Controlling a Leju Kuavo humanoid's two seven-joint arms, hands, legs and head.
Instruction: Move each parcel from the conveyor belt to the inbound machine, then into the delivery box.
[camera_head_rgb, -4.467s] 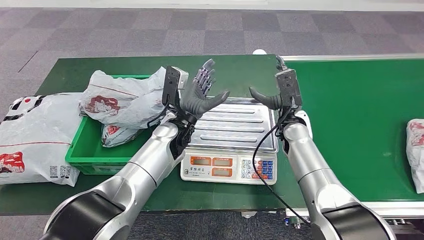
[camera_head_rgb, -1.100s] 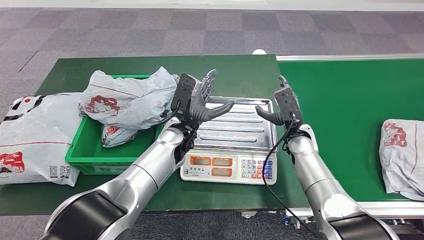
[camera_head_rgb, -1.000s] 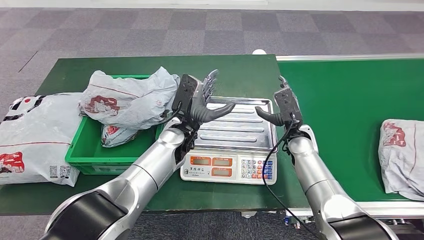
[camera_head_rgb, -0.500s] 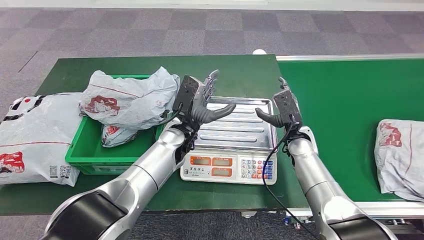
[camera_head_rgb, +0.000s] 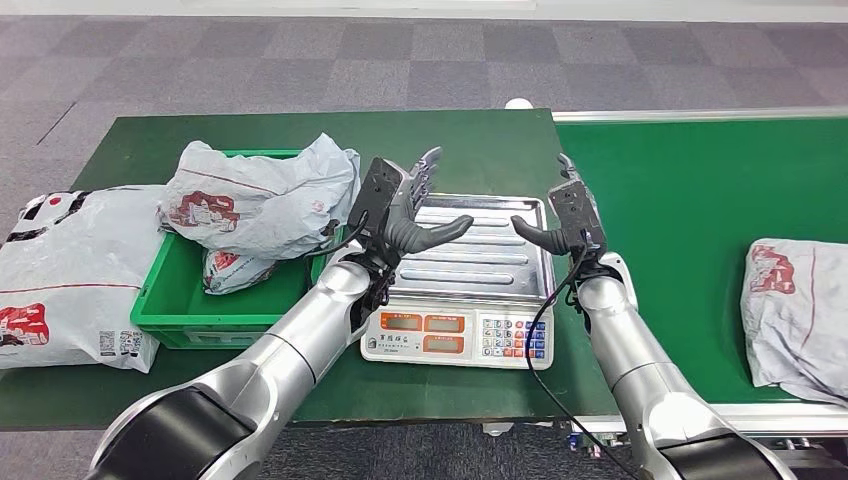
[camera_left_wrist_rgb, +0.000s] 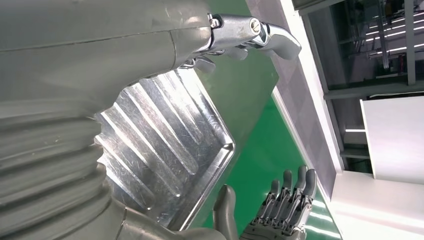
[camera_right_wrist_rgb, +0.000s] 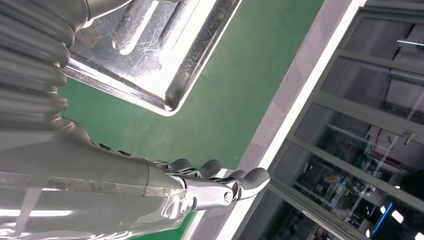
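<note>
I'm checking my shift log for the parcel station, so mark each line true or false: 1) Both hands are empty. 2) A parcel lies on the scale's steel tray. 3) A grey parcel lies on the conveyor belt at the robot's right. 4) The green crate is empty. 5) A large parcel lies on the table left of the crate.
1) True: the left hand and right hand hold nothing, fingers apart.
2) False: the scale tray is bare.
3) True: the grey parcel lies on the belt.
4) False: the green crate holds parcels.
5) True: the large parcel.
</note>
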